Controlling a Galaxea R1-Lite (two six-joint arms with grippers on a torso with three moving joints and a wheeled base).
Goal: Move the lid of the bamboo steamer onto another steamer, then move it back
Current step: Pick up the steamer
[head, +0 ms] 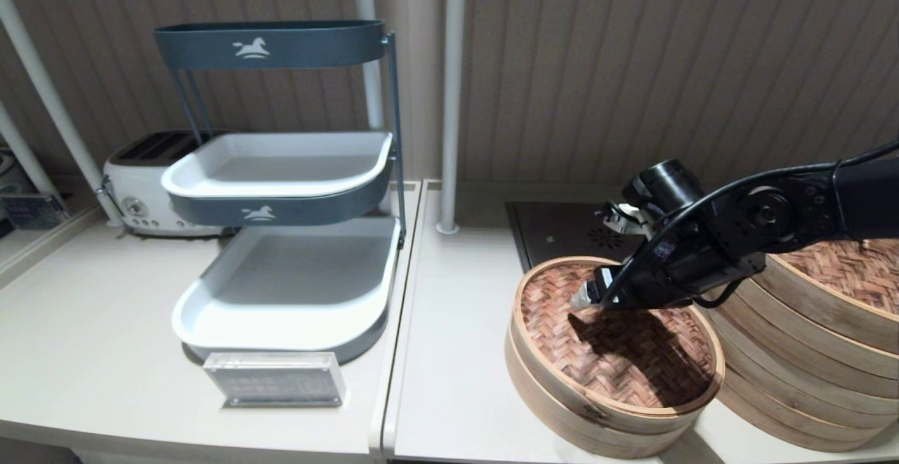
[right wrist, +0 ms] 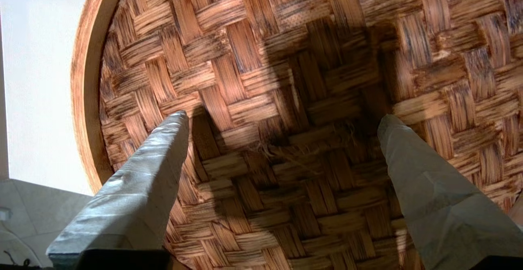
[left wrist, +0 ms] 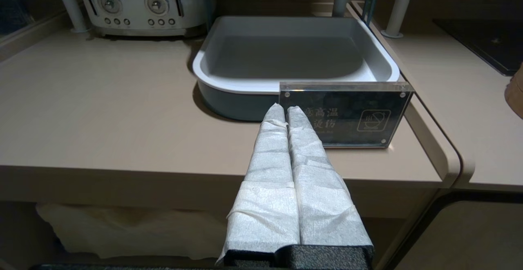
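Head view shows the bamboo steamer lid [head: 618, 337] lying on the low steamer on the tabletop [head: 449, 380], beside the tall steamer stack [head: 808, 352]. The right claw [right wrist: 282, 139] hovers wide open over its centre, holding nothing. Which stage of the task this is, I cannot tell. I count two woven lids, two steamers. The left claw [left wrist: 286, 112] is parked, closed and empty.

Right hand [right wrist: 282, 139] hangs spread wide, seemingly pointing down; left hand [left wrist: 286, 112] pressed closed.

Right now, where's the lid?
Head view: the lid sits on the low steamer right of centre, beside the tall stack, under the open right tool. Left tool is parked near the sign.
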